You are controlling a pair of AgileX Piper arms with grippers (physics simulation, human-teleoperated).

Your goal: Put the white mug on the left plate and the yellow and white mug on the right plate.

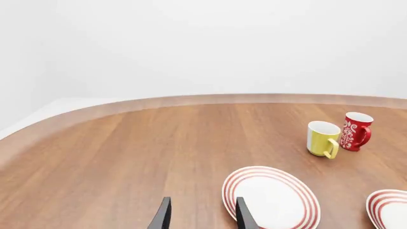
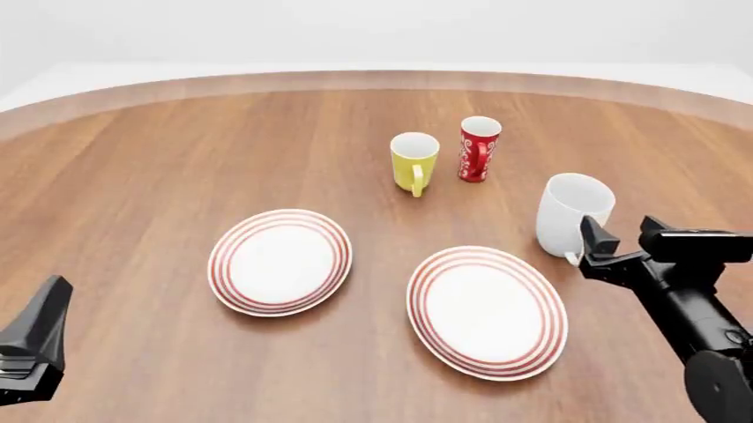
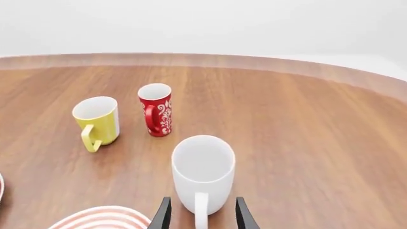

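**Right jaws lined up on the white mug's handle**

Brown wood tabletop (image 2: 141, 176) under a blank pale backdrop is all you have around you. Your right gripper (image 3: 201, 214) is spread, its two fingers straddling the loop handle of the white mug (image 3: 203, 171), which points back at you; nothing is gripped yet. Your left gripper (image 1: 200, 217) is also spread and empty, hanging at the near left, beside the near edge of the left plate (image 2: 280, 262).

The white mug stands upright at the right, just beyond the far right rim of the right plate (image 2: 486, 310). Treat it as rigid, glazed and probably slick, and top-heavy because it is tall; a pinch across the handle should resist twisting better than a grip on the round wall.

Farther off, centre, the yellow and white mug (image 2: 413, 161) stands upright, handle towards you, with a red patterned mug (image 2: 478, 148) just to its right. Both plates are bare.
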